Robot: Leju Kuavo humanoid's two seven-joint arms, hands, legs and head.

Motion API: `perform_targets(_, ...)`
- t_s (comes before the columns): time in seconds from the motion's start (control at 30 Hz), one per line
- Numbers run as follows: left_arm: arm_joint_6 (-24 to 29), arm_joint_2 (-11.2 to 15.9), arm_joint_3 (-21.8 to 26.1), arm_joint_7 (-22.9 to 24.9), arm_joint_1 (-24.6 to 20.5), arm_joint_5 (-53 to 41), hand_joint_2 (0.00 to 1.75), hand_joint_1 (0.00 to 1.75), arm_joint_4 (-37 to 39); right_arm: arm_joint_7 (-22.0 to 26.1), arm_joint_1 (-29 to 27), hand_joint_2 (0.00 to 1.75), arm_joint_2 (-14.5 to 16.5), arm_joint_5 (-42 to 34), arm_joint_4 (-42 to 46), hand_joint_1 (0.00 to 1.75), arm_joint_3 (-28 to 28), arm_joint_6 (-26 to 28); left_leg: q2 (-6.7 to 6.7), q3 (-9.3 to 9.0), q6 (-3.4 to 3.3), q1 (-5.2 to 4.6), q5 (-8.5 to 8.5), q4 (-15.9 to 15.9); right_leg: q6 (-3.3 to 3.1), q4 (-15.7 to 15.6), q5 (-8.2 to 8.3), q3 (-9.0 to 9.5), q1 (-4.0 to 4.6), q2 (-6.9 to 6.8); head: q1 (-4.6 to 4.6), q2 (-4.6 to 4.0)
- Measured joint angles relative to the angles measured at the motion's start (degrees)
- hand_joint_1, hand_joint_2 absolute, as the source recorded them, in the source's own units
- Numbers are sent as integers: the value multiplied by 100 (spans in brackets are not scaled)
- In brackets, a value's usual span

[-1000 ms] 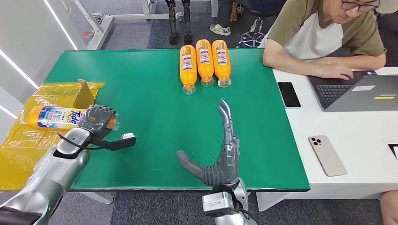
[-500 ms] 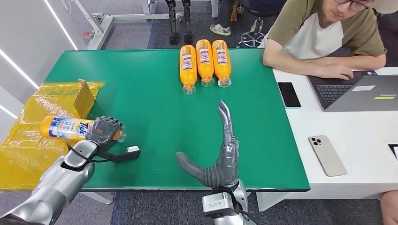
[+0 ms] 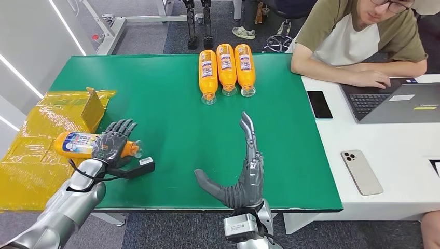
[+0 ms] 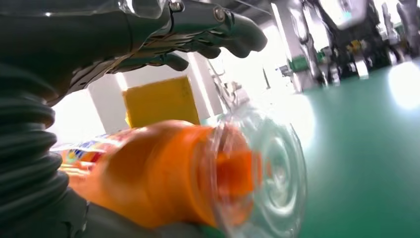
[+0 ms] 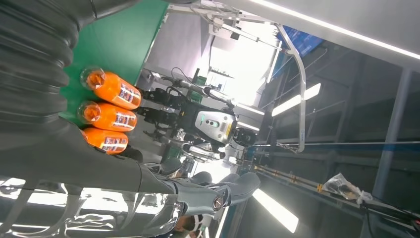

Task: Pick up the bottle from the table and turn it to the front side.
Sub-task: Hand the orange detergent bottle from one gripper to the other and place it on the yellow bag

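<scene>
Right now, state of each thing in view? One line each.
Tide bottle: lying sideways under the open left hand, over the table's left edge.
Left hand: fingers open over the bottle near its cap end.
Right hand: open, fingers straight, holding nothing.
Three orange bottles: lying side by side at the table's far edge, caps toward the robot.
Laptop: open, person typing.
Two phones: flat on the white desk.

Orange bottle [image 3: 83,144] with a blue-and-white label, lying on its side at the left of the frame, clear cap end pointing right, the left robot hand [image 3: 113,141] open over its neck end, over the green counter [image 3: 171,119] edge
</scene>
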State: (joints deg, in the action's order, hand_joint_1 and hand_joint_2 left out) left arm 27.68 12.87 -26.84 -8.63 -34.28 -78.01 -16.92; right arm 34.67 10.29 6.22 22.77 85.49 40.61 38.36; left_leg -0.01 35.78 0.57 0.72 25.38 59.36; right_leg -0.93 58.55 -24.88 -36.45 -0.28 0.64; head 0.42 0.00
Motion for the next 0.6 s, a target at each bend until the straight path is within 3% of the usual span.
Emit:
perform_targets(0.17, 449, -41, 398, -169, 39, 320, 175, 0, -1, 6, -3, 175, -2, -4, -1, 0, 0, 0, 0, 0, 0, 0, 0, 0, 0, 0, 0, 0, 0, 0, 0, -1)
perform_targets(0.27, 1008, -96, 894, -646, 216, 640, 175, 0, -307, 44, -8, 175, -4, -35, -11, 0, 0, 0, 6, -1, 0, -1, 0, 1, 0, -1, 0, -4, -1, 8, -1, 0)
perform_targets(0.37, 1189, -373, 2228, -2057, 546, 899, 175, 0, -1341, 143, -26, 175, -12, -131, -42, 0, 1, 0, 13, 3, 0, -3, 2, 3, 0, -1, 1, -10, -3, 18, 1, 0)
perform_targets(0.43, 1219, -646, 3359, -2866, 739, 1670, 175, 0, -2181, 219, -33, 175, -17, -226, -76, 0, 7, 0, 39, -2, 11, -3, 14, 2, -5, -1, 4, -12, -4, 43, 1, 0)
perform_targets(0.5, 1239, -861, 4209, -3094, 893, 2752, 175, 0, -2944, 292, -39, 175, -25, -306, -116, 0, 11, 0, 70, -14, 21, -3, 28, 1, -10, -1, 7, -11, -4, 75, -2, 0)
perform_targets(0.6, 1247, -1141, 4901, -3127, 1130, 3704, 175, 0, -3918, 370, -36, 175, -35, -373, -182, 0, 30, 0, 60, -15, 19, 1, 30, 1, -6, -1, -2, -6, -2, 66, 0, 0)
